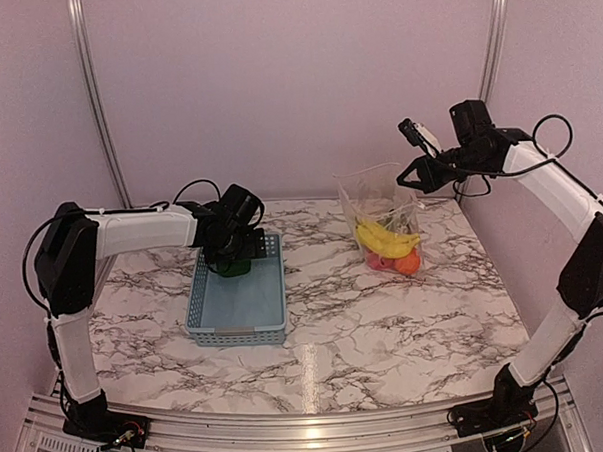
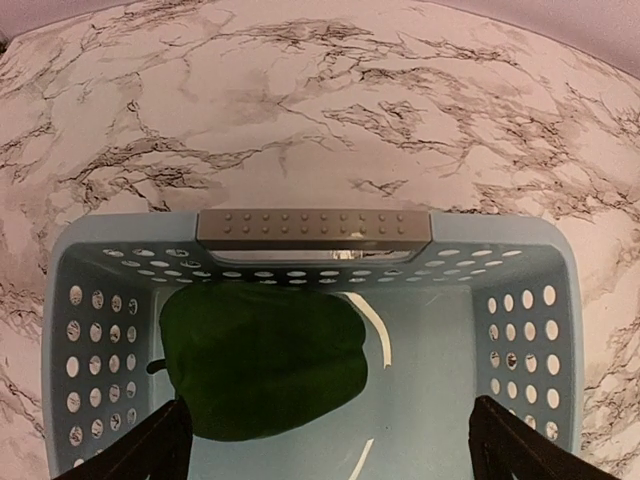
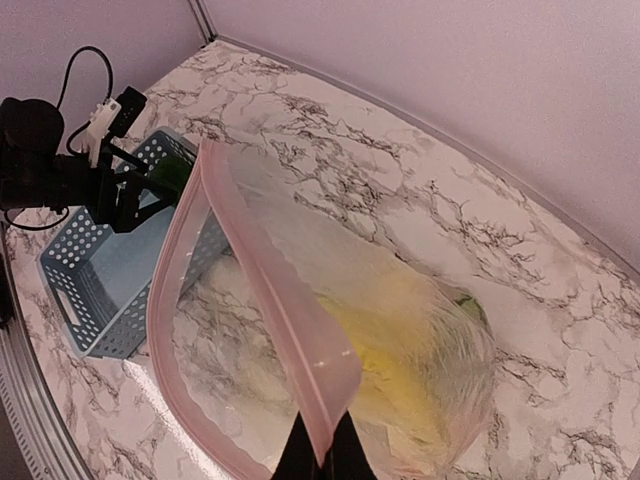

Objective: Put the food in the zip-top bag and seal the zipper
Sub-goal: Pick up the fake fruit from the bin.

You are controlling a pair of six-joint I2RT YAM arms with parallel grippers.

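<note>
Over the basket point(image 2: 312, 229), we hold our left gripper point(image 2: 330, 445) spread wide astride the green pepper point(image 2: 262, 362), ready to close on it. Our right gripper point(image 3: 322, 455) pinches the zip-top bag point(image 1: 378, 195) by its zipper point(image 3: 275, 290) edge, propping the mouth open above the bananas point(image 1: 385, 239) inside.

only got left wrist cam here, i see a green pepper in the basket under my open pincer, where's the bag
Observer: The zip-top bag stands to the right of the basket, apart from it. The right pincer pinches its top edge.
Operator: mouth open or shut
Observer: Open. In the right wrist view the pink zipper strip gapes in a wide loop.
Operator: whats inside it
Observer: Bananas, an orange and a red fruit lie at its bottom.
</note>
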